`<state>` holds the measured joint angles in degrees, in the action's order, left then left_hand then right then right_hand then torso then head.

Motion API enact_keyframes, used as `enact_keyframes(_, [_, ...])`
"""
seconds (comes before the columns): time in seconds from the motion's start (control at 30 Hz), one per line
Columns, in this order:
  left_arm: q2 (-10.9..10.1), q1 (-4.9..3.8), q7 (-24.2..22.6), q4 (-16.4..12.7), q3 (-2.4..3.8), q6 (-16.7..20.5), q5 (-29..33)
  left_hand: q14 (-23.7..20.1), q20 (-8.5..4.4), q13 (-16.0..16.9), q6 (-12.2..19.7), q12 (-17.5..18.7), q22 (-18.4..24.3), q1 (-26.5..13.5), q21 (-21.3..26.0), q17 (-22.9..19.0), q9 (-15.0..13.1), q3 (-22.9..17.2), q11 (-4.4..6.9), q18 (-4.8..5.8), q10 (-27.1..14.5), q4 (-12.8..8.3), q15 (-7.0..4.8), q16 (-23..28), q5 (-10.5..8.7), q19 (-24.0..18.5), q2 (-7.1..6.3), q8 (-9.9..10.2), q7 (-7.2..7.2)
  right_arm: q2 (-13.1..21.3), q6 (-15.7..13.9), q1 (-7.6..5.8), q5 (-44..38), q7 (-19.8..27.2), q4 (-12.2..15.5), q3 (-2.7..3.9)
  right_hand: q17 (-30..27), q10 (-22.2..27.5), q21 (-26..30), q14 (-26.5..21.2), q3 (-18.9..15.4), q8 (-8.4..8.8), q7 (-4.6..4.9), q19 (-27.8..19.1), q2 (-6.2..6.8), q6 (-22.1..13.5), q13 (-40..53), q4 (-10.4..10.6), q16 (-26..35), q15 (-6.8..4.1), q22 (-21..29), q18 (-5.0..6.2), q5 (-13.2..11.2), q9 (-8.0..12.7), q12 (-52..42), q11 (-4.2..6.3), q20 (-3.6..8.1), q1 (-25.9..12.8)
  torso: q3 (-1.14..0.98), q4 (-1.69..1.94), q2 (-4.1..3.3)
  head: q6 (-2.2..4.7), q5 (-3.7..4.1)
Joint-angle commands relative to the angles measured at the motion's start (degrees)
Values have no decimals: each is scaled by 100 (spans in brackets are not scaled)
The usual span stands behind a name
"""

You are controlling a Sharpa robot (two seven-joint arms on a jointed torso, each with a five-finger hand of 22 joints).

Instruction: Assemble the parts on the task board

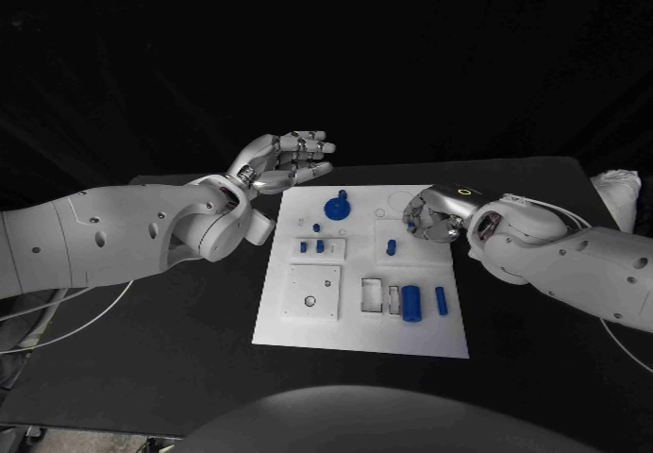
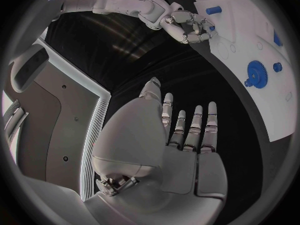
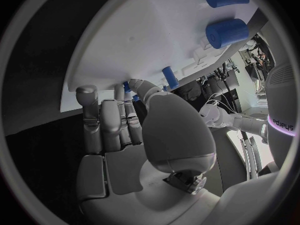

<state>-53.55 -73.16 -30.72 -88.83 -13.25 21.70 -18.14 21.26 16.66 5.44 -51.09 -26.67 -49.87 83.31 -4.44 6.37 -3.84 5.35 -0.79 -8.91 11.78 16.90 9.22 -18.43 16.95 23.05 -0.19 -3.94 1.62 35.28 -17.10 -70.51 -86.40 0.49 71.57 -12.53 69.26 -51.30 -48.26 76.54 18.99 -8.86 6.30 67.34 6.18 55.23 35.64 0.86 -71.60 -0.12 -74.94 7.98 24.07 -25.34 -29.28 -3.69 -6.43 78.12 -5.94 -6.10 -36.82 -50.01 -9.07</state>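
1. The board (image 1: 307, 326) lies flat mid-worktop (image 1: 163, 377), with blue parts spread over it — a gear (image 1: 338, 205) near the far edge, a thick cylinder (image 1: 411, 301) and a slim peg (image 1: 441, 300) toward the near right.
2. The right hand (image 1: 433, 215) hovers over the board's far right corner with fingers curled in; a small blue part sits between them.
3. The left hand (image 1: 286, 160) is released, fingers apart, raised beyond the board's far left corner and holding nothing.
4. Judgement: the right hand already holds a small blue part near that corner — best to lower straight down and keep a gentle grip.
5. Keep the left hand clear of the gear, ready to steady the board's edge if it slides.
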Motion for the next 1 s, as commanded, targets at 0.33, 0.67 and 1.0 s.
enact_keyframes(0.33, [29,12,33,10,4,-14,25,189,2,-32,-130,-278,69,150,-63,-92,-1,57,-69,73,-9,-15,73,-175,149,132,83,-18,106,-5,163,71,-118,-37,3,-40,-370,-213,66,-320,102,-437,101,-234,-93,179,27,-427,356,-17,-457,8,764,-606,-152,16,71,375,-2,-1,0,1,-18])
enact_keyframes(0.67, [24,14,87,1,4,-8,25,322,-4,-57,-176,-485,119,255,-96,-161,3,97,-136,94,22,-13,114,-298,313,196,154,-17,175,27,-93,42,-96,-16,46,-39,-720,-422,98,-532,93,-614,123,-545,-143,211,-11,-531,688,8,-402,39,816,-917,-176,9,51,371,-1,-2,3,1,-63])
enact_keyframes(1.0, [3,14,134,-7,4,-15,25,379,-5,-67,-176,-555,137,278,-108,-182,5,120,-175,95,39,-12,133,-346,345,215,168,-10,218,239,-151,-228,38,-76,418,-36,-771,-533,31,-553,89,-596,109,-598,-137,173,-75,-526,720,0,-400,41,705,-969,-128,31,43,312,4,-4,3,1,-83])
